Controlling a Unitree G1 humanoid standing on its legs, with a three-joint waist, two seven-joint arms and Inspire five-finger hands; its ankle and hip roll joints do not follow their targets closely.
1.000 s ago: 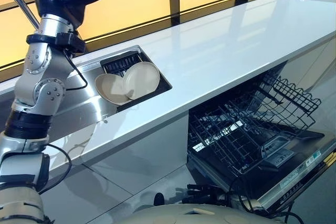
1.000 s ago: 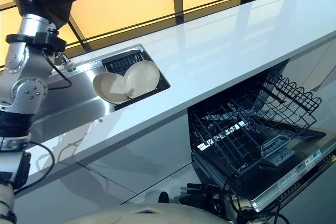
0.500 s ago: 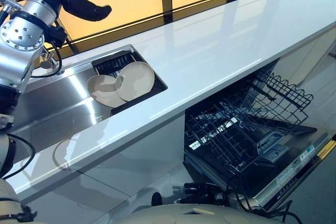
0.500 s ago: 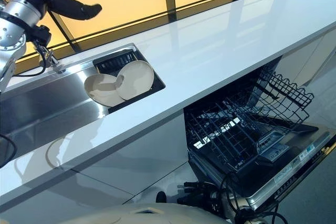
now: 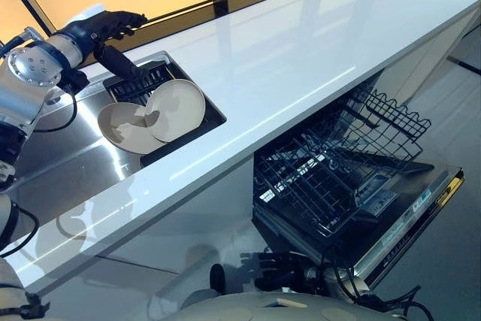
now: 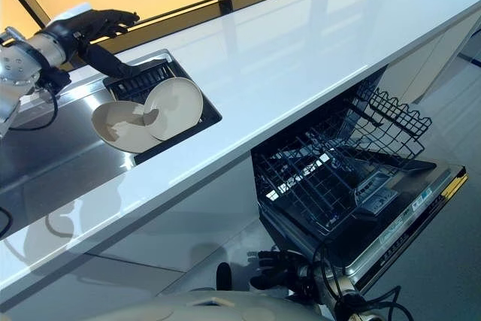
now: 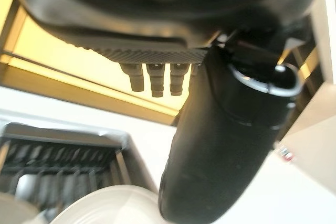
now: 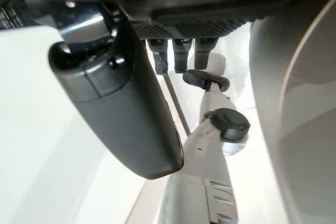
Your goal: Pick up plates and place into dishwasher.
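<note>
Plates: two cream ones lie in the sunken steel sink, just below and in front of my left robot hand (image 5: 104, 29). The round plate (image 5: 176, 100) leans tilted against the dark rack (image 5: 143, 84) at the sink's far end, overlapping the bowl-shaped plate (image 5: 120, 125) that lies nearer my arm. My left robot hand hovers above the rack with its fingers stretched out straight and its thumb pointing down toward the rack, holding nothing and touching neither plate. In the left wrist view the round plate's rim shows just past my thumb. The white bench (image 5: 301, 43) runs away to the right of that hand. Well apart, below the bench's front edge, the dishwasher (image 5: 353, 186) stands open with its wire rack pulled out. My right robot hand (image 8: 126, 114) hangs low with loose, uncurled fingers, holding nothing.
</note>
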